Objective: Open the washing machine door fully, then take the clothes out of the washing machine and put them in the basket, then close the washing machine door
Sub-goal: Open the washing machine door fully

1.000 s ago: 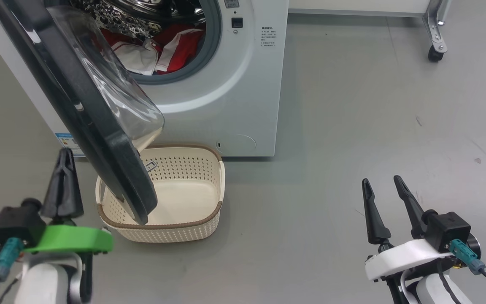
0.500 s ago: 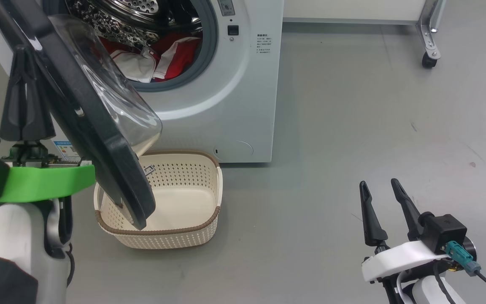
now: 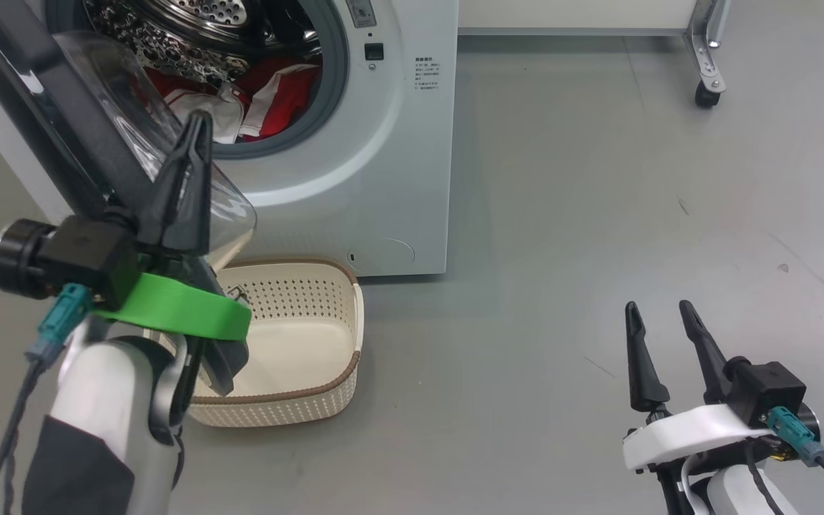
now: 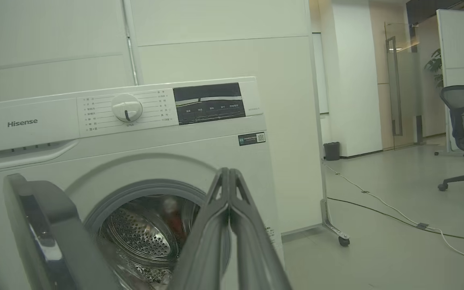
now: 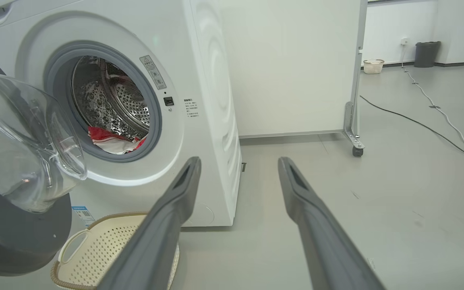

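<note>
Left gripper [image 3: 199, 129]: clenched, empty, risen from low outside door [image 3: 61, 121] to its glass inner side; likely set to push door, only part open, wider. Right gripper [image 3: 659, 309]: released, idle. Clothes [image 3: 272, 93] in drum; basket [image 3: 290, 408] beneath door

White washing machine [image 3: 390, 164], grey rubber ring, shiny hole-dotted steel drum [image 3: 169, 28]. Just past the left end effector [image 3: 199, 123] (dark fingers, bright green bracket [image 3: 183, 311]) are the red clothes [image 3: 276, 100] with white panels. The washing machine door [image 3: 54, 107] is glossy black around clear glass. The basket [image 3: 297, 336] beneath that end effector is cream, dotted with holes, with a brown woven-look rim. The right end effector [image 3: 659, 309] has a white bracket [image 3: 684, 433] and sits over plain grey floor [image 3: 562, 250].
</note>
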### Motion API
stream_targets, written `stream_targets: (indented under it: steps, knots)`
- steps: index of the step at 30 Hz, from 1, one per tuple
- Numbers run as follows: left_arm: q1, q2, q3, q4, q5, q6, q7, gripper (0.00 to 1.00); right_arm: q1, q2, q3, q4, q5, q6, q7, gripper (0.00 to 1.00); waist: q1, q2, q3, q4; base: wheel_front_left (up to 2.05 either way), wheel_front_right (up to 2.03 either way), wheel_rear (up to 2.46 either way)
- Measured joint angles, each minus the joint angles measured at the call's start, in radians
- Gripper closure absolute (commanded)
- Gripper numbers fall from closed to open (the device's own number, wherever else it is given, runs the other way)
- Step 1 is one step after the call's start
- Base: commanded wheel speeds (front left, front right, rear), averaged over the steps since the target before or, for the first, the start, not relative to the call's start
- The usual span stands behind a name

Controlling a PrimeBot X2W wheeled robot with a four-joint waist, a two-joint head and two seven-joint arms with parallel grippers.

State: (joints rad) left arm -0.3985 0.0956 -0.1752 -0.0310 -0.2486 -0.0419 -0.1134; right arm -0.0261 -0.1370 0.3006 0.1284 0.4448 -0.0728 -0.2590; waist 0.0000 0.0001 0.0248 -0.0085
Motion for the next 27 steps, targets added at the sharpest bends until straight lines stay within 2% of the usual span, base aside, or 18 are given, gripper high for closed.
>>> stream_targets:
  steps: [12, 27]
  knots:
    - [0.118, -0.021, -0.075, 0.152, -0.007, -0.004, 0.090, 1.00, 0.001, 0.006, -0.021, 0.000, -0.008, 0.005, 0.000, 0.00, 0.0000, 0.0000, 0.010, -0.025, 0.00, 0.00, 0.00]
    - [0.155, -0.027, -0.037, 0.284, -0.034, 0.028, 0.121, 1.00, 0.001, 0.015, -0.025, 0.007, -0.018, 0.027, 0.000, 0.00, 0.0000, 0.0000, 0.029, -0.049, 0.00, 0.00, 0.00]
